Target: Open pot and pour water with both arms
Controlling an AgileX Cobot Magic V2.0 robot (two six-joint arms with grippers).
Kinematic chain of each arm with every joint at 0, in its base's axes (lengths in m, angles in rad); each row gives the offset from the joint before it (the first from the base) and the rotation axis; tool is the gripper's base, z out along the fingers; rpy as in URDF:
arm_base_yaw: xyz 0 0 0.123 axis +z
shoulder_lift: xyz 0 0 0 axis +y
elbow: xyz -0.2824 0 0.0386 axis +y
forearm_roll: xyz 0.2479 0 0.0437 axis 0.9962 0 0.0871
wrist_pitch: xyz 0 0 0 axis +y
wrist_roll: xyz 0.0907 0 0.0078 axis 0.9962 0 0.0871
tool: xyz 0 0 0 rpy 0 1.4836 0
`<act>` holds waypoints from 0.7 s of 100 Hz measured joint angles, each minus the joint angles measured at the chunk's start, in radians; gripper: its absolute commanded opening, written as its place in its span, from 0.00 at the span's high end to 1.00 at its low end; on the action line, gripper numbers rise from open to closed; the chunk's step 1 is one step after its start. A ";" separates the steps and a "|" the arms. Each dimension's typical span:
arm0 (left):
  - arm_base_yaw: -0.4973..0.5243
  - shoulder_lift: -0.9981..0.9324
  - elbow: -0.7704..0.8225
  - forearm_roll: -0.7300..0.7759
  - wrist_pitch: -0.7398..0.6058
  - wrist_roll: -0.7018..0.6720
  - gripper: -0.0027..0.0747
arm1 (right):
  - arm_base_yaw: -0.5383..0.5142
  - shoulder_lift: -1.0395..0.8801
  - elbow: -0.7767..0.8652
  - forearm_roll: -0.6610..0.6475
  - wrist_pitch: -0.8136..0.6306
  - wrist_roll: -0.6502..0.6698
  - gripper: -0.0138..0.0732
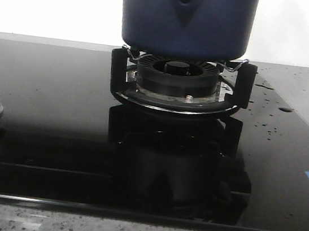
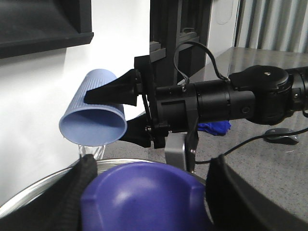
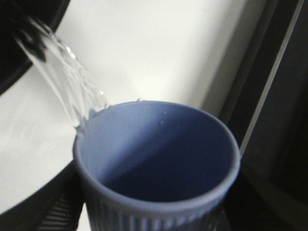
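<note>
Pot: the pot point(image 1: 187, 20) sits on the burner point(image 1: 176, 81) of the black cooktop point(image 1: 55, 136), at 12 o'clock in the front view.
Right gripper point(image 2: 129, 111): jaws closed on the tilted blue cup point(image 2: 96, 115), seen from both wrists.
Water point(image 3: 62, 77): streaming from the cup's rim, clearest from the right wrist.
Left gripper: fingers point(image 2: 72, 192) flank a purple knob point(image 2: 144, 197); grip cannot be told.

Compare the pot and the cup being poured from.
The pot is dark navy and smooth; the cup is pale blue and ribbed. The pot stands upright on the burner; the cup is tipped sideways in the right gripper, water running out. Both are blue and round.
</note>
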 measured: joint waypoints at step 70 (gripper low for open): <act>0.002 0.000 0.000 0.000 0.000 0.000 0.72 | 0.013 -0.049 -0.024 0.420 0.205 0.705 0.59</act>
